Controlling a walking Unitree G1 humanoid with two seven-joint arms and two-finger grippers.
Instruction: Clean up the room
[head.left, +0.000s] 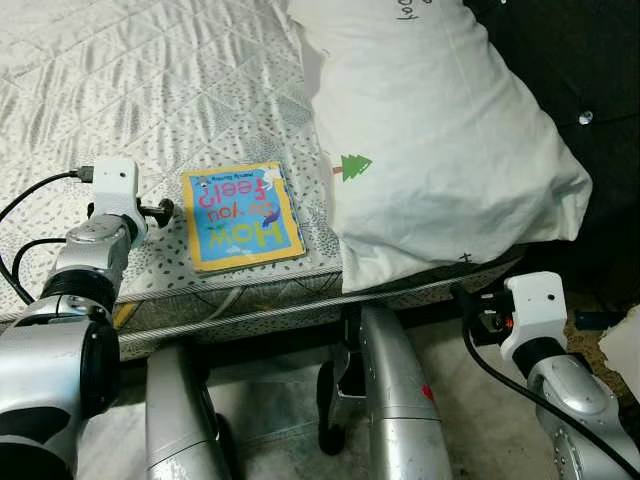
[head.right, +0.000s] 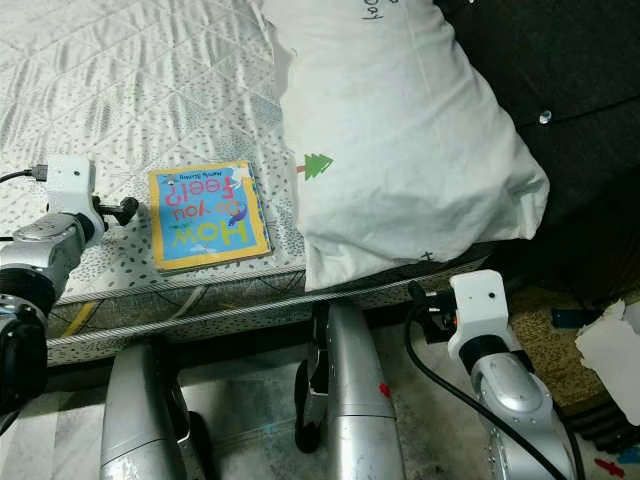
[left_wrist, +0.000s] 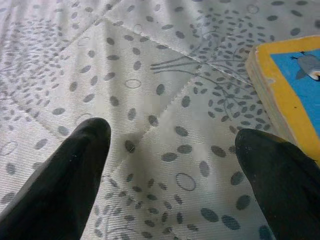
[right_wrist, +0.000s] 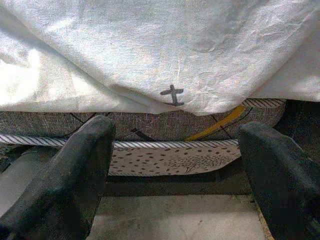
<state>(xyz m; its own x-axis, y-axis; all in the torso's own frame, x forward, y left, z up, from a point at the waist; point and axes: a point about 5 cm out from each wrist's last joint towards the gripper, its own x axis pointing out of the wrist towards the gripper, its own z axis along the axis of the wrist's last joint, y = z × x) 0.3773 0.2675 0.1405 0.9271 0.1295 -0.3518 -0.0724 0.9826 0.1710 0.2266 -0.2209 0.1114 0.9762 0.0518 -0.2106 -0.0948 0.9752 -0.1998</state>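
Left gripper (left_wrist: 172, 150) spread wide, holding nothing, over grey leaf-print quilted mattress (head.left: 170, 80)
Yellow-edged blue picture book (head.left: 243, 216) flat just beside it, near white pillow (head.left: 440, 150); right gripper (right_wrist: 175, 165) wide, empty, below mattress edge

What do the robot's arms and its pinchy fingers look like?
Both arms are shiny silver with rounded joints, each ending in a white boxy wrist block. Black cables loop along the left arm and the right arm. Each gripper, left and right, has two long black fingers with rounded tips.
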